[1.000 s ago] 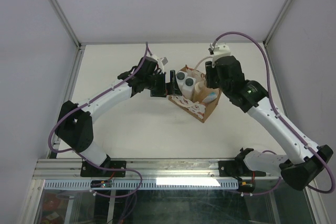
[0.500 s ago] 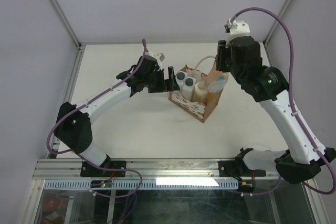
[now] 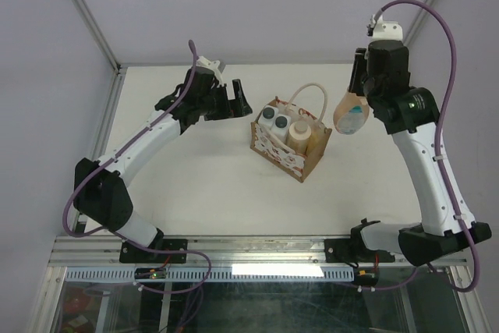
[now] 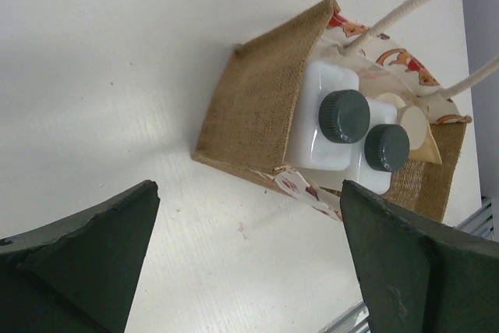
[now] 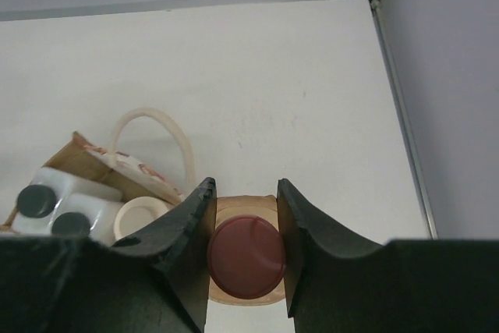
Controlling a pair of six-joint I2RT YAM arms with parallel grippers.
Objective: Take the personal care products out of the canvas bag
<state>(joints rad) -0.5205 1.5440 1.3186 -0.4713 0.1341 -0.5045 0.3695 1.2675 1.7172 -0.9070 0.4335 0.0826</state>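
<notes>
Now work from the pale bench (image 3: 195, 185) down. There is bare surface on the right side, well apart from the boxy brown canvas bag with the white lace-like pattern (image 3: 282, 157), and that looks like the best place to set things down. The bag stands upright near the middle, its cream rope handles (image 3: 312, 95) looping up on the far side, so carry your load away from that loop, not across it.

The peach-orange bottle (image 3: 351, 115) is out of the bag, hanging in the air to its right. The right gripper (image 5: 244, 200) is clamped on its pink-red cap (image 5: 245, 259), so the body can probably swing. Move slowly, lower until the base meets the bench, and only then let go.

The two white bottles with dark caps (image 4: 343, 126) and the cream bottle with the round lid (image 3: 299, 132) sit packed together inside the bag.

The left gripper (image 3: 236, 99) has its jaws wide apart and holds nothing, near the bag's left side. You could use it to steady the bag wall on the next pull.
</notes>
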